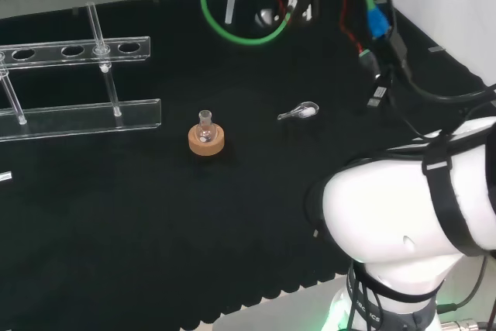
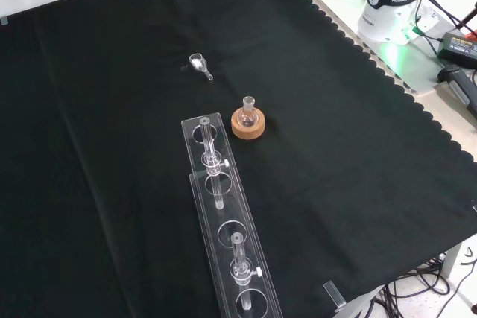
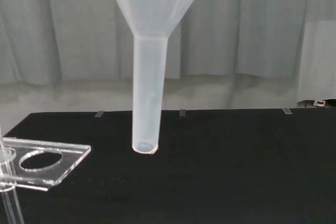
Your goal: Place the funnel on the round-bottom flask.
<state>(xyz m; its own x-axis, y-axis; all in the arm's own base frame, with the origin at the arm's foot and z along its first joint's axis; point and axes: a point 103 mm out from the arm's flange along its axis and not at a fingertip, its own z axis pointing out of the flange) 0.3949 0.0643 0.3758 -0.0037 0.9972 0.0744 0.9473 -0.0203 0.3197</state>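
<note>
Black cloth (image 2: 112, 147); translucent cone-and-stem funnel (image 3: 149, 77) hangs above.

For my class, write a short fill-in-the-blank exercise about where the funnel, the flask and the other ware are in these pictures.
1. The round-bottom flask sits on a ring-shaped stand made of ____.
2. The funnel hangs in the air with its stem pointing ____.
3. In the front view, the small clear scoop lies on the ____ cloth.
4. The long clear rack has a row of ____ holes.

Missing words: cork; down; black; round
</note>
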